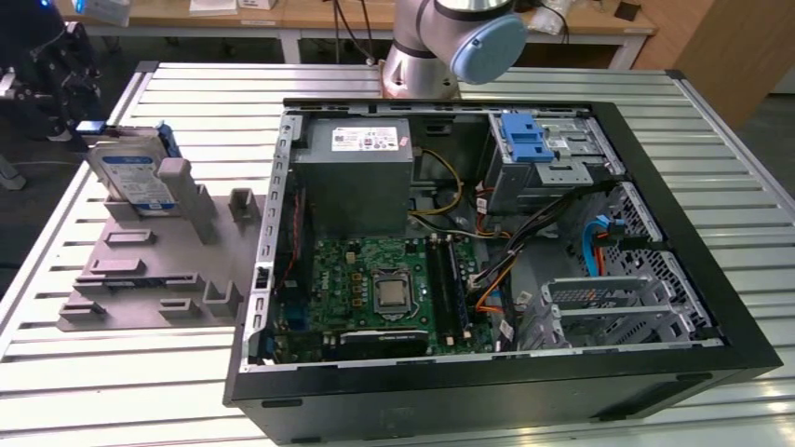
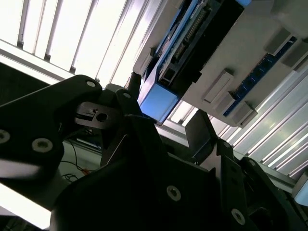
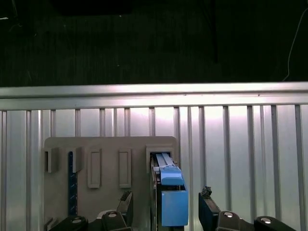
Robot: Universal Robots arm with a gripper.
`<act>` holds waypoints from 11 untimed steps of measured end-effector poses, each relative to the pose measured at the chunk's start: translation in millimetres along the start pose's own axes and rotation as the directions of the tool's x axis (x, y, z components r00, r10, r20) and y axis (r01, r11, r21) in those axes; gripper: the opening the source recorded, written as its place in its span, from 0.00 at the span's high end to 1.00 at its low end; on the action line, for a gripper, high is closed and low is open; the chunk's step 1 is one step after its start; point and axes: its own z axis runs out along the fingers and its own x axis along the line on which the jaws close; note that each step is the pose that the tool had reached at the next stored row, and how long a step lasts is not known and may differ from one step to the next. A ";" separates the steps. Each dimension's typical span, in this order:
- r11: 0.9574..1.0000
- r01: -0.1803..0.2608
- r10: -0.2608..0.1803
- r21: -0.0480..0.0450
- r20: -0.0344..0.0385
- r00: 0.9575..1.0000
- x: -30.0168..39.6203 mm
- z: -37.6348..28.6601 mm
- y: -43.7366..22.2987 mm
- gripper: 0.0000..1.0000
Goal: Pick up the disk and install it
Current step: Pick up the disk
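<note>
- Silver slatted metal table (image 1: 720, 121) carries everything here, its long ribs running across under all the parts.
- Lying on its side at the middle of that table is a big black computer tower case (image 1: 497, 410), side panel off and its insides facing up.
- Behind the case, the grey robot arm with a pale blue joint cap (image 1: 448, 37) rises from the far edge of the table.
- Inside the case, a large grey metal power-supply box (image 1: 360, 177) sits toward the far wall, with a green motherboard (image 1: 372, 279) just in front of it.
- A flat grey plastic fixture plate with raised slots (image 1: 137, 270) lies on the table just beside the case, on the exterior view's left.
- In the case's far corner on the exterior view's right sits a blue plastic latch on a silver metal cage (image 1: 532, 140).
- Over on the plate, the flat silver hard drive in its blue carrier frame, the disk (image 1: 134, 177), stands upright on edge in a slot at the plate's far end, well apart from the case.
- As for the black two-finger gripper (image 3: 166, 195), its fingers (image 3: 207, 195) are spread wide either side of the disk's blue end, a clear gap on each side, gripping nothing.
</note>
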 end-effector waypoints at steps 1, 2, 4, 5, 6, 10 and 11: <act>1.000 0.000 0.000 0.000 0.000 1.000 0.0 0.6 0.0 0.36; 1.000 0.000 0.000 0.000 0.000 1.000 -0.1 1.6 0.0 0.36; 1.000 0.000 0.000 0.000 0.000 1.000 -0.8 4.2 0.0 0.36; 1.000 0.000 0.000 0.000 0.000 1.000 -1.3 5.7 0.0 0.36; 1.000 0.000 0.000 0.000 0.000 1.000 -1.7 7.1 -0.1 0.36; 1.000 0.000 0.000 0.000 0.000 1.000 -3.5 11.9 -0.1 0.37; 1.000 0.000 0.000 0.000 0.000 1.000 -4.0 12.6 -0.2 0.44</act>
